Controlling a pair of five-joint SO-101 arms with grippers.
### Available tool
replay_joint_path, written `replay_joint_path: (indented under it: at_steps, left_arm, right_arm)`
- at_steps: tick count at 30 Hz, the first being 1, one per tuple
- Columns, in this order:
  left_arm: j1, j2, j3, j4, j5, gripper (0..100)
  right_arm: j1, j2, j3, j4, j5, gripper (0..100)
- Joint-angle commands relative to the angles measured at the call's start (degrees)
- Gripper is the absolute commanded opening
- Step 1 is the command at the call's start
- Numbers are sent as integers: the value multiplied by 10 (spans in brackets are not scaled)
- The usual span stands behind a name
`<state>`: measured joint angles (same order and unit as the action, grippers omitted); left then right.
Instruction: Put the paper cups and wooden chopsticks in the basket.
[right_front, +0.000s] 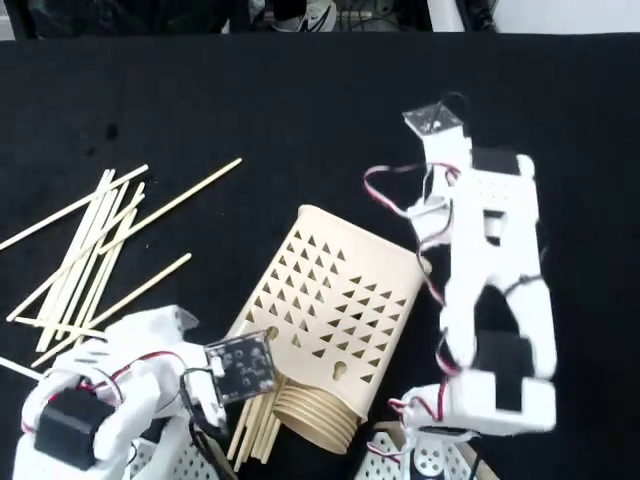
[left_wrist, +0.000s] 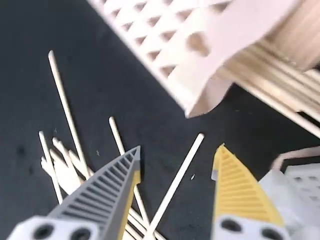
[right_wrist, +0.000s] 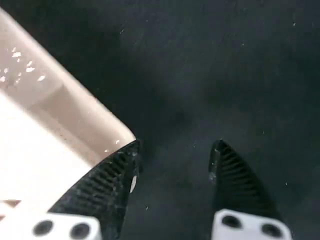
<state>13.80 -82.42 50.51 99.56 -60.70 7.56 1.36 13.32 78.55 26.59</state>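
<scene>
The cream perforated basket (right_front: 335, 295) lies on its side in the middle of the black table. A stack of paper cups (right_front: 312, 412) sticks out of its mouth, with a few chopsticks (right_front: 255, 428) beside them. More wooden chopsticks (right_front: 90, 250) lie scattered at the left. My left gripper (left_wrist: 177, 150) is open and hovers over loose chopsticks (left_wrist: 175, 182), near the basket (left_wrist: 190, 45) and the cups (left_wrist: 292, 35). My right gripper (right_wrist: 175, 147) is open and holds nothing, with one fingertip (right_wrist: 122, 160) close beside a corner of the basket (right_wrist: 55, 105).
The left arm (right_front: 100, 395) sits at the near left edge. The right arm (right_front: 490, 280) stretches along the basket's right side toward the table's far part. Black cloth (right_front: 300, 100) covers the table beyond the basket.
</scene>
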Motion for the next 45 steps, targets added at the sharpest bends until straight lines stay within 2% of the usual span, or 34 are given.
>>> replay_joint_path:
  at_steps: [1, 6, 8, 12, 17, 20, 24, 27, 33, 38, 45]
  left_arm:
    - [74, 85, -78, 11, 50, 232]
    - [170, 109, -29, -44, 145, 230]
    - [181, 98, 18, -76, 147, 230]
    - [178, 69, 109, -156, 146, 230]
    - [173, 36, 182, -217, 149, 230]
    - [148, 12, 203, -282, 211, 215]
    - [141, -33, 230, -348, 274, 105]
    - [141, -69, 271, -374, 279, 23]
    - [163, -153, 352, -401, 278, 28]
    - [166, -222, 352, -404, 280, 28]
    - [166, -217, 315, -403, 280, 28]
  right_arm:
    - [-4, 46, -80, 10, -22, 230]
    - [23, 92, -177, 44, -50, 230]
    - [39, 107, -222, 78, -49, 230]
    - [62, 139, -301, 137, -39, 230]
    - [77, 167, -331, 153, -28, 230]
    - [79, 177, -331, 149, -28, 230]
    - [76, 181, -331, 149, -28, 230]
    - [79, 180, -331, 149, -28, 230]
    - [76, 182, -331, 149, -27, 230]
    - [78, 182, -331, 149, -27, 230]
    - [82, 179, -333, 152, -4, 230]
